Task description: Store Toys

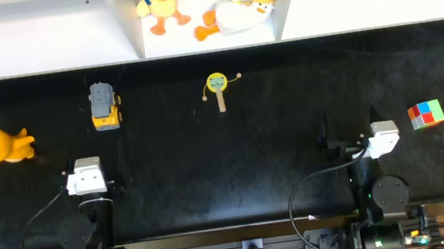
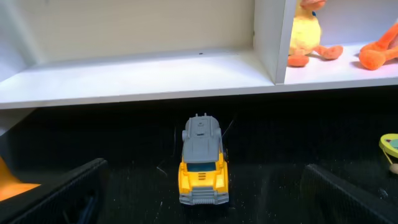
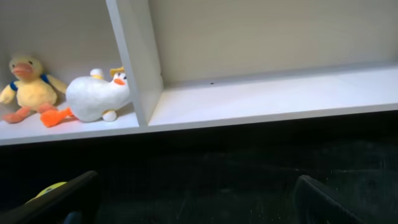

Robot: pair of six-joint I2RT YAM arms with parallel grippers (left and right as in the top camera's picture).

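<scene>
Black matting covered the table (image 1: 229, 182), and a white shelf unit (image 1: 29, 46) ran along its far edge; in the unit's middle compartment sat a yellow plush duck (image 1: 160, 4) with a white plush duck (image 1: 236, 14) lying just beside it, to the right; the side compartments seen from the wrists were bare. Four toys lay out on the table, well apart from one another: an orange duck (image 1: 4, 146) far to the left; a yellow and grey toy truck (image 1: 103, 106) upright on its wheels, near the shelf; a small rattle drum (image 1: 218, 87) about the middle, its handle pointing toward the arms; a colour cube (image 1: 425, 114) far to the right. The left gripper (image 2: 205, 165) hung short of the truck and faced it, its jaws spread wide and holding nothing; the right gripper (image 3: 196, 180) faced the shelf at the table's right side, its jaws likewise wide apart and empty, with the cube off to its right.
</scene>
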